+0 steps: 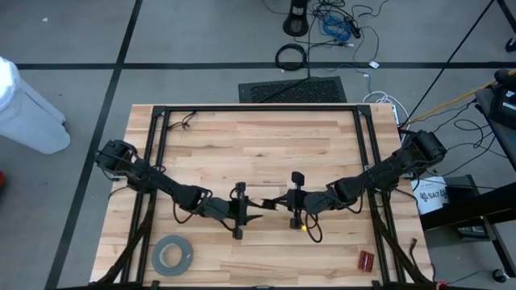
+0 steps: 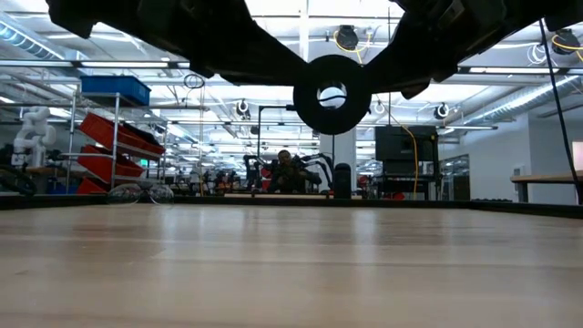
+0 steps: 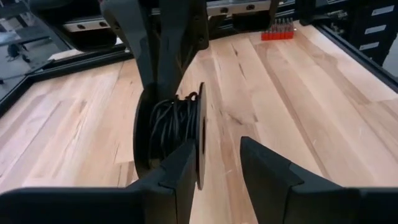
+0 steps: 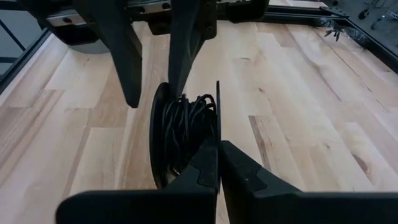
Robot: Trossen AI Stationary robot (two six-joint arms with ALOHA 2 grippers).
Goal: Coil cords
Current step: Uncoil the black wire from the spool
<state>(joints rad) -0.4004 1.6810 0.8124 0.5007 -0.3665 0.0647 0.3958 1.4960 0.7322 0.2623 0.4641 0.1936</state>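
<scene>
The cord is a thin dark wire wound on a small black reel (image 4: 183, 130) with two round flanges. The reel hangs over the table's middle (image 1: 270, 202) and shows as a black ring in the low view (image 2: 332, 94). My right gripper (image 4: 218, 163) comes from the right and is shut on one flange. My left gripper (image 3: 214, 168) comes from the left and is open. Its fingers stand on either side of the other flange (image 3: 200, 134). My right gripper pinches the rim of one flange (image 4: 217, 115) between its two shut fingers, coming slanted down from the table's right side. The reel stands on edge, lifted clear of the table. My left gripper has one finger (image 3: 180, 174) close against the other flange; I cannot tell whether it touches.
A wide grey tape roll (image 1: 172, 254) lies near the front left. A small red set of bits (image 1: 367, 259) lies at the front right. Dark frame rails (image 1: 157, 153) run along the table's sides and far edge.
</scene>
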